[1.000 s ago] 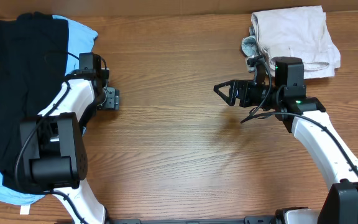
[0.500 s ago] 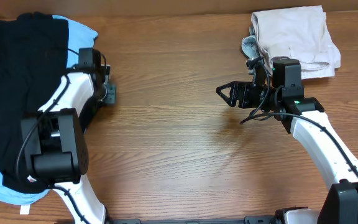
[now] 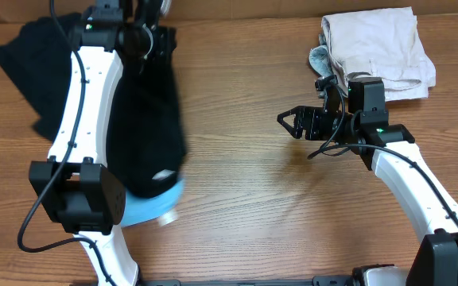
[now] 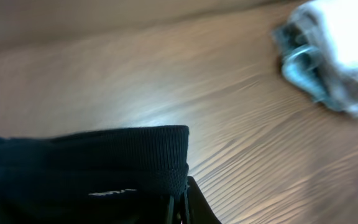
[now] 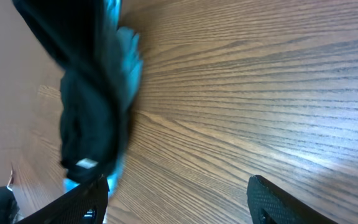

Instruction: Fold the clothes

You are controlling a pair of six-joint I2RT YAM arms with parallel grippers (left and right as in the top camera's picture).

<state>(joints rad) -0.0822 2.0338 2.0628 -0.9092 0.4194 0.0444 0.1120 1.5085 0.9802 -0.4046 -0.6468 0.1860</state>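
At the far left, some black cloth (image 3: 26, 67) lies on the table (image 3: 237, 199). I cannot tell if it is part of the shirt I am holding. My left claw (image 3: 144, 38) is up near the back edge of the table. It is squeezed tight on the edge of a black T-shirt (image 3: 145, 127). The shirt hangs from the claw in one long drape that runs toward me. A small white tag (image 3: 164, 176) shows near its low end. A light-blue shirt (image 3: 153, 208) peeks out from under that low end. In the left wrist view, the thick black hem sits right at the claw tips.

The middle of the table is bare wood. My right claw (image 3: 286, 125) hangs over it with its two fingers spread wide and nothing between them. It is well apart from the black shirt. In the back right corner lie the beige clothes (image 3: 380, 44), in a loose pile just behind my right arm. A small grey bit (image 3: 320, 57) sticks out at the pile's left edge.
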